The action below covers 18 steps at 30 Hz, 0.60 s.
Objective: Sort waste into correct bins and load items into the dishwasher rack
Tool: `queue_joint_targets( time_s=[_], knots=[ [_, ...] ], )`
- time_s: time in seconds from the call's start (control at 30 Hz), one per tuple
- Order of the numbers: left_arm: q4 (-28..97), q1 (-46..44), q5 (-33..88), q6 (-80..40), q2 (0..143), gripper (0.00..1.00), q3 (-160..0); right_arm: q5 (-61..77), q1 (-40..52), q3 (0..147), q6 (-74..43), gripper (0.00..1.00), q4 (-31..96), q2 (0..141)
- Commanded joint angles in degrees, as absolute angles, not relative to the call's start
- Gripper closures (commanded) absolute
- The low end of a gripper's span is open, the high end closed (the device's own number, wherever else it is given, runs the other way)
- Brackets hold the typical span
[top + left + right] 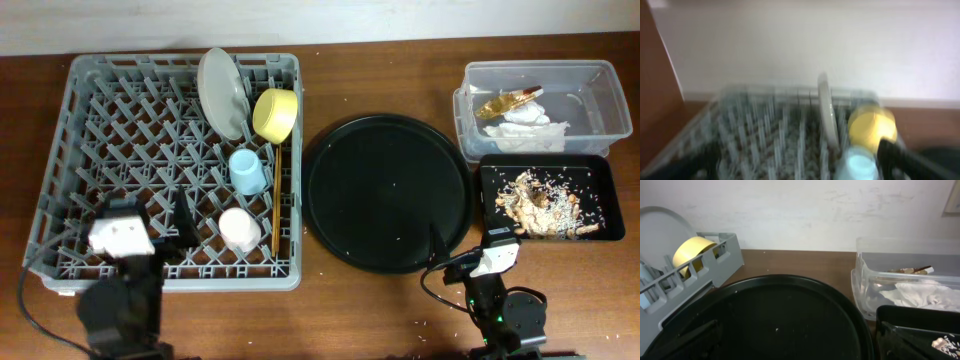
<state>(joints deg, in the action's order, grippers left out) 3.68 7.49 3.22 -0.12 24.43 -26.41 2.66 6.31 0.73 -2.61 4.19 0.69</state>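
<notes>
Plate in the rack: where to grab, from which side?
Probably take the pale grey-green plate by its top rim, from above, jaws straddling its thickness: it stands on edge among pegs of the dishwasher rack, yellow bowl close beside it.

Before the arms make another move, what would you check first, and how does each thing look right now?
1. Plate stands on edge in the rack: ok.
2. Yellow bowl, blue cup and pink cup sit in the rack: ok.
3. Chopsticks lie in the rack beside the cups: ok.
4. Napkins and wrapper are in the clear tub: ok.
5. Food scraps are in the rectangular black tray: ok.
6. Round tray free of crumbs: not ok, tiny pale specks lie on it.
</notes>
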Motion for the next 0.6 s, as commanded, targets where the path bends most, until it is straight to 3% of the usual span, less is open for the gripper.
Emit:
queue_joint_targets(
  time_s=[0.0, 0.17, 0.27, 0.57],
  knots=[
    [-3.97, 7.94, 3.22, 1.17, 14.24, 0.01, -11.33, 2.98, 5.98, 0.32, -2.61, 0.02, 4.27, 0.32],
    [-5.21, 7.94, 3.29, 1.15, 5.02, 0.01, -0.40, 2.98, 5.98, 0.32, -2.61, 0.02, 4.29, 0.32],
    [4.56, 7.88, 2.61, 1.85, 2.24, 0.01, -0.47, 2.98, 5.98, 0.32, -2.61, 0.01, 4.27, 0.32],
    [4.56, 7.90, 2.61, 1.80, 0.34, 0.01, -0.49, 2.98, 5.98, 0.32, -2.61, 0.02, 4.29, 0.32]
  ],
)
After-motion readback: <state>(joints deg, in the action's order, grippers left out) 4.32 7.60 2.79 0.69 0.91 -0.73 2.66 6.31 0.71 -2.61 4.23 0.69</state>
